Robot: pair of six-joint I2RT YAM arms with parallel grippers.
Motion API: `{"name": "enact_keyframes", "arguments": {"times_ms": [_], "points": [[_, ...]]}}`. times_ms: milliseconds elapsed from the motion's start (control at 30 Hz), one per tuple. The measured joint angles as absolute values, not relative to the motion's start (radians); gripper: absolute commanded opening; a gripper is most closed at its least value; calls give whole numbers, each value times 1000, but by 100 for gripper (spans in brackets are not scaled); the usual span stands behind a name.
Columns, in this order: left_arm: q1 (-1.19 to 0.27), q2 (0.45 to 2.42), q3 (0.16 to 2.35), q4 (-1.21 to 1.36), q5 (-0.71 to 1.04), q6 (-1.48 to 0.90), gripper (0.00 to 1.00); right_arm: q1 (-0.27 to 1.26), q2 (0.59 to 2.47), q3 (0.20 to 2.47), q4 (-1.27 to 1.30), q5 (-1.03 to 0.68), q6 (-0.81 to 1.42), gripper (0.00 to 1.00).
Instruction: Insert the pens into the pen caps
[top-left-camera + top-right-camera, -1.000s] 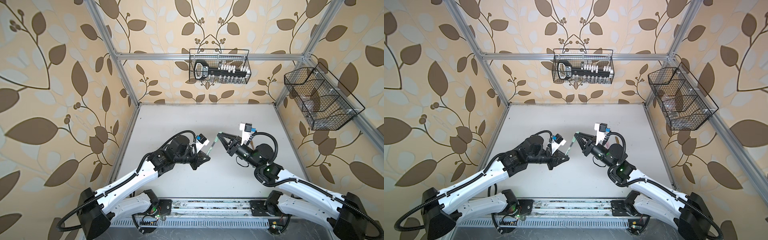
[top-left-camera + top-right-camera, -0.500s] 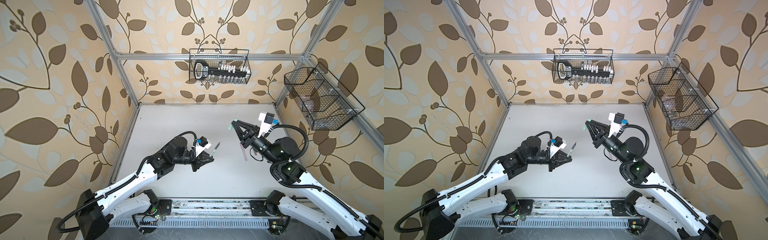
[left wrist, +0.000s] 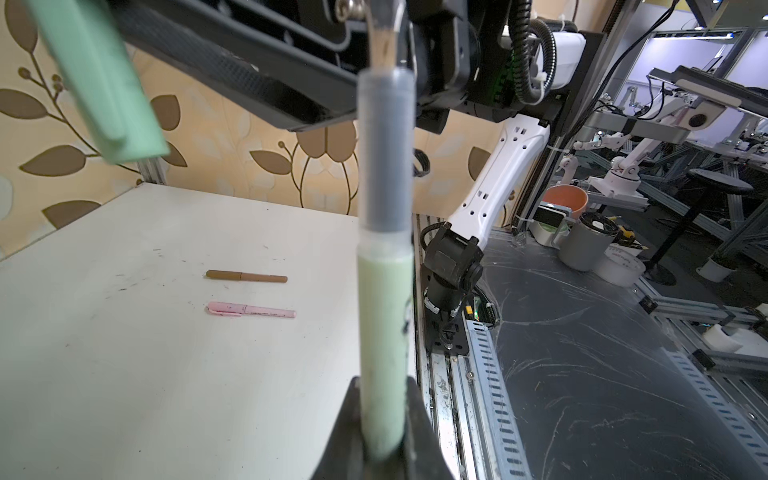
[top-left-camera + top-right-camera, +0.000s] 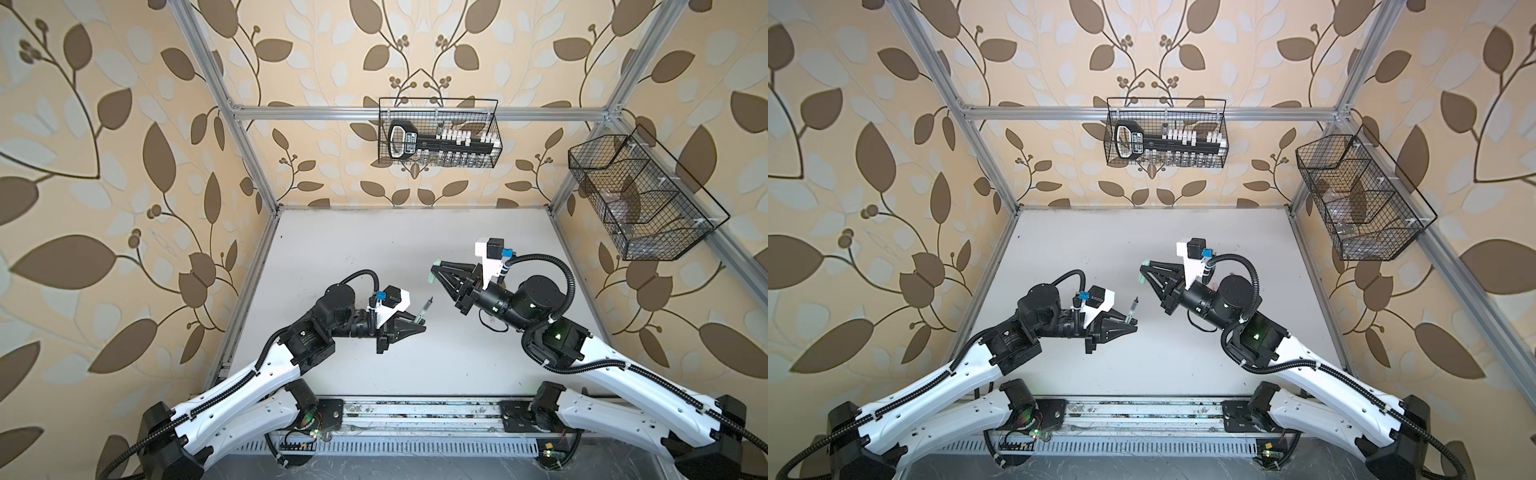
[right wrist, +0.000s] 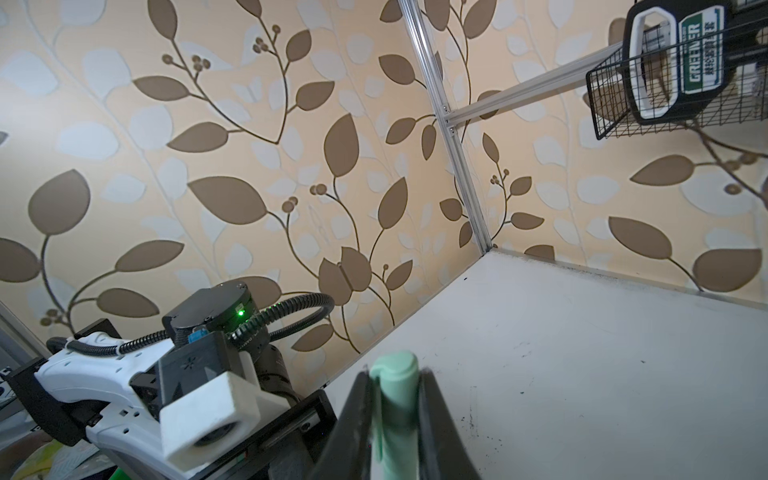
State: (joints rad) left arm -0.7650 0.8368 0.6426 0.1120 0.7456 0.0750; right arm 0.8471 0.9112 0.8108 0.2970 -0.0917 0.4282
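My left gripper (image 4: 420,324) (image 4: 1130,325) (image 3: 384,415) is shut on the sage green pen (image 4: 424,309) (image 4: 1134,308) (image 3: 384,324), whose dark tip points up and away toward the right gripper. My right gripper (image 4: 434,276) (image 4: 1144,274) (image 5: 395,388) is shut on the green pen cap (image 4: 435,270) (image 4: 1144,270) (image 5: 395,399) (image 3: 99,83), held above and a little right of the pen tip, with a gap between them. In the left wrist view a tan-brown pen (image 3: 246,276) and a pink pen (image 3: 251,310) lie side by side on the table, each with its cap on.
The white table (image 4: 374,249) (image 4: 1092,249) is walled by leaf-patterned panels. A wire basket (image 4: 438,139) with tools hangs on the back wall and another wire basket (image 4: 640,199) on the right wall. A metal rail (image 4: 415,409) runs along the front edge.
The right gripper swung away to the back right with the green cap, then came back toward the pen tip. The left gripper, holding the green pen, has risen a little and turned.
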Motion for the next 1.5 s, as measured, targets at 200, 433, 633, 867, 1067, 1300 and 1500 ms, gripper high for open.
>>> {"name": "enact_keyframes", "arguments": {"times_ms": [200,433,633,867,1067,1300,1500], "points": [[-765,837,637,115,751,75,0,852,905,814,319,-94,403,17],[-764,841,637,110,751,72,0,885,865,816,330,-105,379,17],[-764,848,637,108,751,64,0,923,849,816,348,-105,357,17],[-757,854,638,107,750,49,0,934,846,813,361,-101,354,16],[-744,856,638,108,750,41,0,945,805,773,361,-85,354,16],[-738,877,644,109,751,22,0,957,792,746,381,-77,358,16],[-738,878,644,108,751,15,0,960,808,727,412,-75,362,16]]}}
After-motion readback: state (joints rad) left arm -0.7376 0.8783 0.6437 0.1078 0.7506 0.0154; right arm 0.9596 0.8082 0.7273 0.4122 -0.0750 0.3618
